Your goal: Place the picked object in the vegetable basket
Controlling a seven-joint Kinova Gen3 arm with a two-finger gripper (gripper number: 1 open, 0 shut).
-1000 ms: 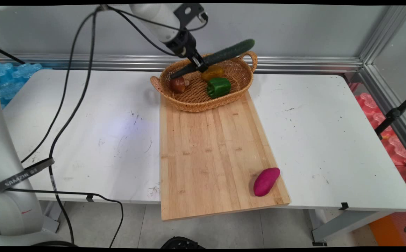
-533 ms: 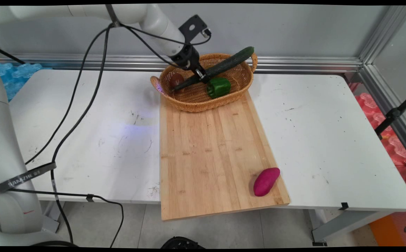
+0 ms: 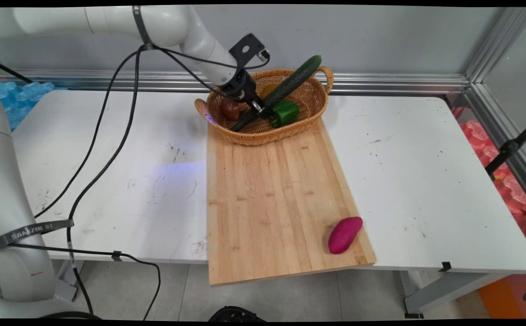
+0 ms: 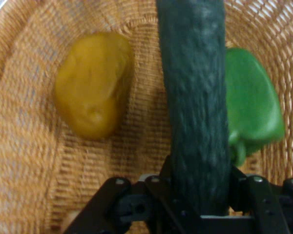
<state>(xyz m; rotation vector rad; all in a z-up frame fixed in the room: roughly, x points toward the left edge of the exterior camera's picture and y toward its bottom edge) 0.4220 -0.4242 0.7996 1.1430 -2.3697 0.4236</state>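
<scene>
White laminate counter [image 3: 426,181], scuffed with dark marks, carries a long pale bamboo cutting board [image 3: 272,199] that runs from the near edge, which it overhangs, back to an oval woven wicker basket with 2 loop handles [image 3: 244,133] at its far end. Beyond the basket stands a grey wall with an aluminium rail.

Slanting across the basket is a long dark green cucumber with a bumpy skin [image 3: 290,83]; its lower end dips inside toward the left, and its upper end juts out above the right handle. The black two-finger gripper [image 3: 259,108] comes down from the upper left, and the jaws are clamped on the cucumber's lower part; the hand view shows the cucumber [image 4: 198,97] rising from between them.

Inside the basket, a glossy green bell pepper [image 3: 285,113] lies just right of the cucumber, a yellow-brown potato [image 4: 95,83] lies to its other side, and a small reddish-brown round vegetable [image 3: 229,108] sits near the left handle. A magenta oval sweet potato [image 3: 345,234] rests well apart, near the board's front right corner.

The grip sits far from the cucumber's middle, so the long free end could pivot, catch the rim or handle, or tip out. The low end might also press on the reddish-brown vegetable.
</scene>
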